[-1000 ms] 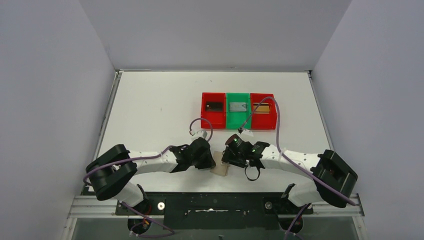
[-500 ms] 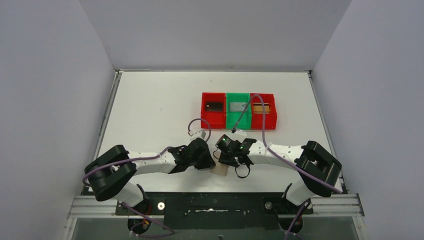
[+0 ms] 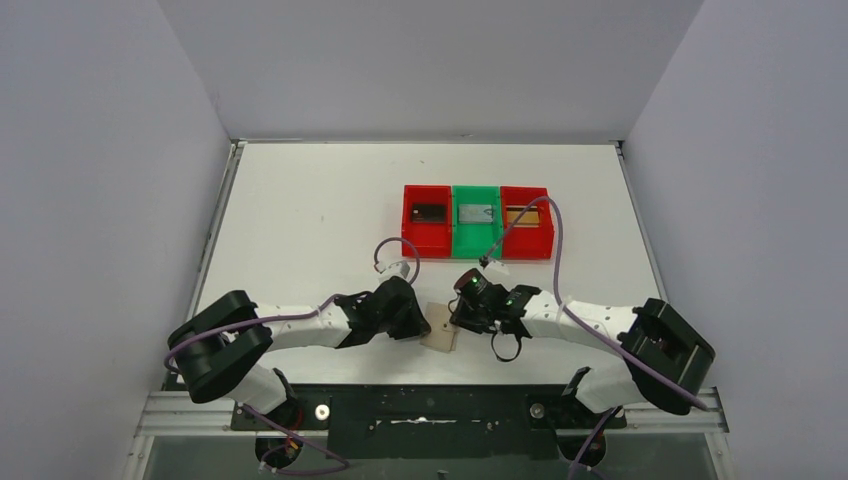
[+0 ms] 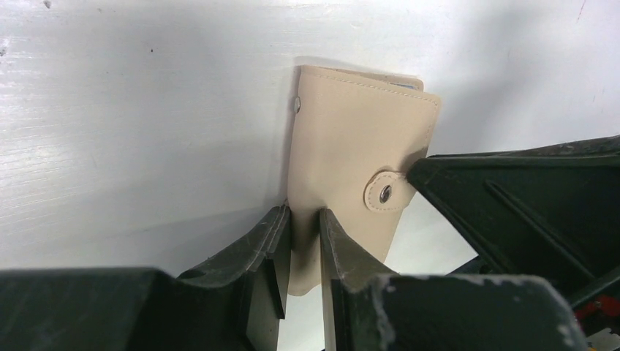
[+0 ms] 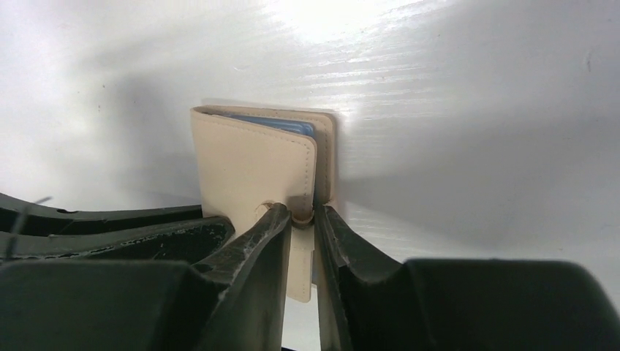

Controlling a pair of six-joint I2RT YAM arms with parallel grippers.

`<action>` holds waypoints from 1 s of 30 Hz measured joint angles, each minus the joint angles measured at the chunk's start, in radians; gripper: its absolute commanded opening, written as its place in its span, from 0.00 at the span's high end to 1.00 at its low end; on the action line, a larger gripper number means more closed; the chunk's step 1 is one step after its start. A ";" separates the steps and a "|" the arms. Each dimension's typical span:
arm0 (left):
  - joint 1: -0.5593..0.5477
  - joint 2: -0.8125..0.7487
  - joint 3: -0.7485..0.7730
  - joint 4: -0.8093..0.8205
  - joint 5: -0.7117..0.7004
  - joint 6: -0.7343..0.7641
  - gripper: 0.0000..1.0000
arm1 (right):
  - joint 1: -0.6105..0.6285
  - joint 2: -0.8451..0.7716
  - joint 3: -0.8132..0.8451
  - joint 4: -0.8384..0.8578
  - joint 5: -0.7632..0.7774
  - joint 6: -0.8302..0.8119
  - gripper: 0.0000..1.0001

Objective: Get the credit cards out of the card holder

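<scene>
— Looking from above: finding the card holder (image 3: 440, 330) lying on the tabletop (image 3: 300, 200) close to the near edge, between the left gripper (image 3: 424, 322) and the right gripper (image 3: 457, 316), well apart from the red and green trays (image 3: 477, 222). Possibly dragging it sideways if pulling unevenly. Reaching inward with both arms, low and sloping steeply down.

— Moving to the left wrist view: clamping the holder's near edge, almost fully closed with only the leather in between. Seeing the closure tab (image 4: 385, 192) apparently snapped. Risking a slip there if tugging against the snap.

— And the right wrist view: pinching the tab side of the upper flap, nearly closed on it. Noticing a blue edge (image 5: 278, 124) between the flaps, without telling whether credit cards or lining.

— Fearing also catching both flaps together, then opening nothing. Pointing toward each other across the holder.
</scene>
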 measured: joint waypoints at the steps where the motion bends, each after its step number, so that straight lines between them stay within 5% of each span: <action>1: 0.001 0.000 -0.001 0.001 0.001 -0.001 0.95 | -0.005 -0.006 -0.002 -0.002 -0.002 -0.002 0.64; 5: 0.002 0.000 -0.003 0.005 0.002 -0.003 0.95 | 0.003 -0.010 0.008 -0.019 0.002 -0.016 0.44; 12: 0.004 0.000 -0.007 0.014 0.006 -0.004 0.96 | 0.063 0.087 0.119 -0.098 0.039 -0.019 0.40; 21: 0.005 -0.004 -0.016 0.026 0.008 -0.005 0.99 | 0.091 0.177 0.197 -0.197 0.102 0.004 0.81; 30: 0.005 -0.006 -0.020 0.031 0.008 -0.013 1.00 | 0.066 0.093 0.099 -0.091 0.072 0.009 0.97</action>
